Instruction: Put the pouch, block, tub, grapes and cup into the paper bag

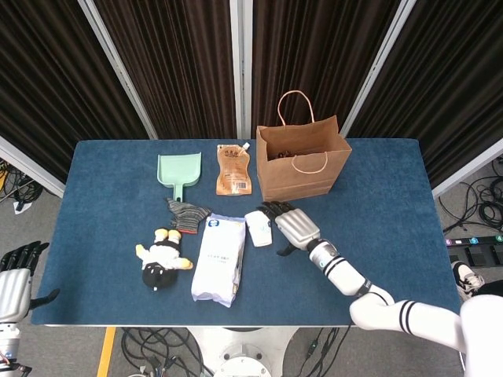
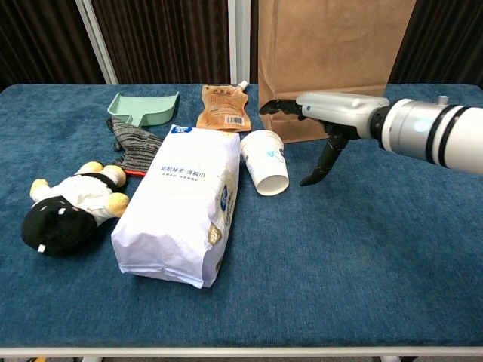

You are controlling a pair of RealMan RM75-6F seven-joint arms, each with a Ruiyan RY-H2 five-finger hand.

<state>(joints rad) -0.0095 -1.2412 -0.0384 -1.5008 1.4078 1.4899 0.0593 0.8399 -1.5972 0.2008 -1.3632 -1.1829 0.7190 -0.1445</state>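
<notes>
We are going for the cup (image 2: 264, 162) now. It lies on its side in the middle of the frame, on the blue surface (image 2: 392, 249), just below the paper bag (image 2: 324, 68). Our right hand (image 2: 326, 121) hovers over it with fingers spread, holding nothing. Next we should close around the cup and lift it into the bag. Our left hand (image 1: 14, 276) waits empty at the lower left.

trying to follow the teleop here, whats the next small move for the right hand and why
Probably lower the right hand and close its fingers around the cup. The hand hovers open just over the cup, which lies on its side on the table, not yet gripped, in front of the paper bag.
</notes>
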